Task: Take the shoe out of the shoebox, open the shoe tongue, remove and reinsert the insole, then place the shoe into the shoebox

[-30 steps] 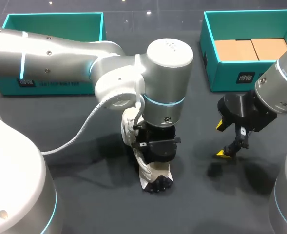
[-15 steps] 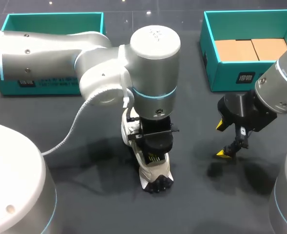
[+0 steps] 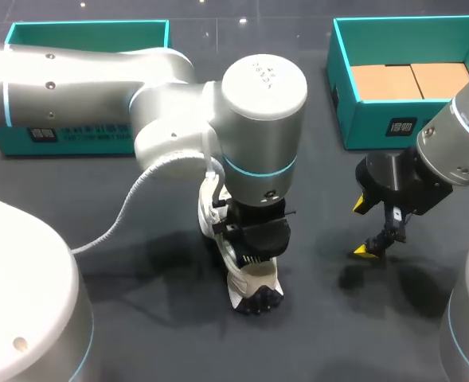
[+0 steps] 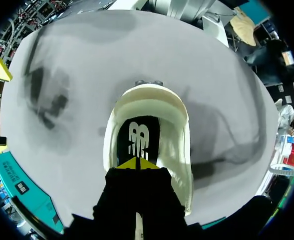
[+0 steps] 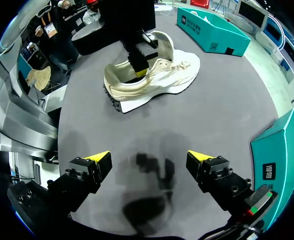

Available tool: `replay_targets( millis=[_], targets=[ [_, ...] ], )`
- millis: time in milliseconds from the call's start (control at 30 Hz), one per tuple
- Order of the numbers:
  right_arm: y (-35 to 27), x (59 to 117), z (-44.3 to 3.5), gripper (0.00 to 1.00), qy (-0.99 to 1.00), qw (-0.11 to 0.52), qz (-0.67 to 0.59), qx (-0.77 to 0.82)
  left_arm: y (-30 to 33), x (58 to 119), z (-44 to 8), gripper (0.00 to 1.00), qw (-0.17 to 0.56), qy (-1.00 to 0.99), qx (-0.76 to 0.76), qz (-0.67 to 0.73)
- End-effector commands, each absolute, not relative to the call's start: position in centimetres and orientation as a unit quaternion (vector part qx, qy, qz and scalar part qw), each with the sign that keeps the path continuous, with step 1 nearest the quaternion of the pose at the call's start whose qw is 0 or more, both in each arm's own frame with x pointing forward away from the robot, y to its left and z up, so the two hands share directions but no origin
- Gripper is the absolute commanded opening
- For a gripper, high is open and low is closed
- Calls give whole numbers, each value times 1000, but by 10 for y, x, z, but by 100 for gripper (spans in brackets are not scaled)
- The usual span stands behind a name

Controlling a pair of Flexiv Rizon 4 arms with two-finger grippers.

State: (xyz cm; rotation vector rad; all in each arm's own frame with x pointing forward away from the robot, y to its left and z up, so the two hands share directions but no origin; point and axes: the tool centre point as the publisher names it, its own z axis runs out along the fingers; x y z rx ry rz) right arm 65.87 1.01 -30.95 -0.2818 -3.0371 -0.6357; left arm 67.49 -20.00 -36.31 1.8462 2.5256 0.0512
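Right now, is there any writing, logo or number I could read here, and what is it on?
Right box label: white characters, too small to read.
Left box label: blurred, unreadable.
Insole: white logo, no legible words.
Left arm's white top cap: small handwriting, unreadable.

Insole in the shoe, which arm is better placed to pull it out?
Left: the left gripper is down inside the shoe at the insole; the right gripper hangs open, apart from it.
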Motion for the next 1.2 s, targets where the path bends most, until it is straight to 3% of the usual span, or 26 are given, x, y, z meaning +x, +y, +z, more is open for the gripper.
replay_targets(
  millis=[33,467,500,633,700,800,1200],
  targets=[
    [10,657,-310,100,-975,11,-204,-91,-197,674,-365,0,4,811,584,27],
    [10,657,-310,100,-975,11,-204,-91,-186,696,-366,1,12,836,548,41],
    [10,657,-310,100,-975,11,-204,-91,-186,696,-365,14,12,836,547,41],
    [10,657,-310,100,-975,11,-204,-91,-186,696,-365,50,11,837,546,44],
    [10,657,-310,100,-975,11,-204,-91,-185,695,-366,59,8,836,547,43],
    [10,657,-310,100,-975,11,-204,-91,-185,692,-367,98,4,836,547,44],
    [10,657,-310,100,-975,11,-204,-91,-178,679,-354,100,3,830,557,39]
  ],
)
